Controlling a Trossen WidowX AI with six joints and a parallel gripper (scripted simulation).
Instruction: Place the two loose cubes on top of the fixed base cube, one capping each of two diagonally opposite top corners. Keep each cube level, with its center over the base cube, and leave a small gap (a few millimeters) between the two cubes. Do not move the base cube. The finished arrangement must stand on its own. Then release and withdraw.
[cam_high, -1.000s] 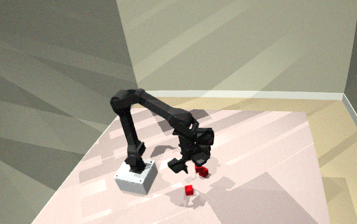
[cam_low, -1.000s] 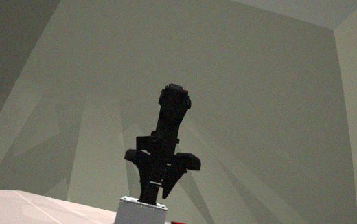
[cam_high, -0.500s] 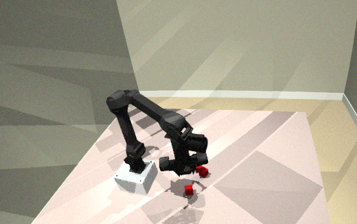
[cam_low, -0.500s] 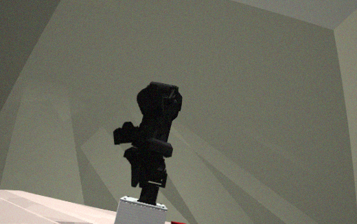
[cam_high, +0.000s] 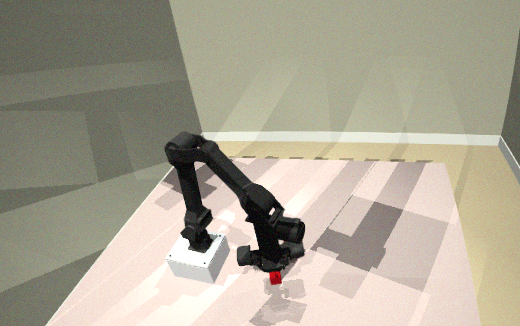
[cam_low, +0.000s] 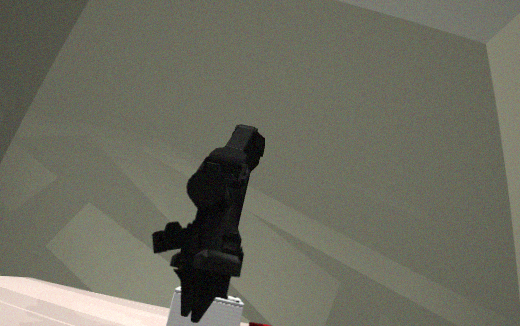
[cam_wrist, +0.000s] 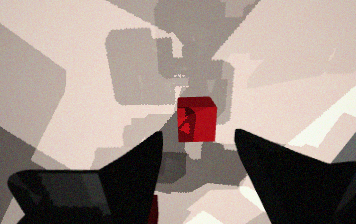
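A loose red cube (cam_high: 275, 277) (cam_wrist: 197, 122) lies on the table, with a dark shadow across part of its near face in the wrist view. My gripper (cam_high: 272, 266) (cam_low: 190, 317) (cam_wrist: 198, 135) is open and empty, pointing down above this cube. In the wrist view the cube shows between and slightly beyond the fingertips, touching neither. Another red piece (cam_wrist: 154, 210) shows only as a dark strip beside the left finger, which hides the rest of it. A red sliver (cam_low: 260, 324) shows at the bottom edge of the exterior view. Which cubes these two are, I cannot tell.
The arm's white base box (cam_high: 197, 257) (cam_low: 230, 312) stands on the pale pink table (cam_high: 400, 300) left of the gripper in the top view. Patchy shadows of the arm fall across the table. Walls stand behind and to the left.
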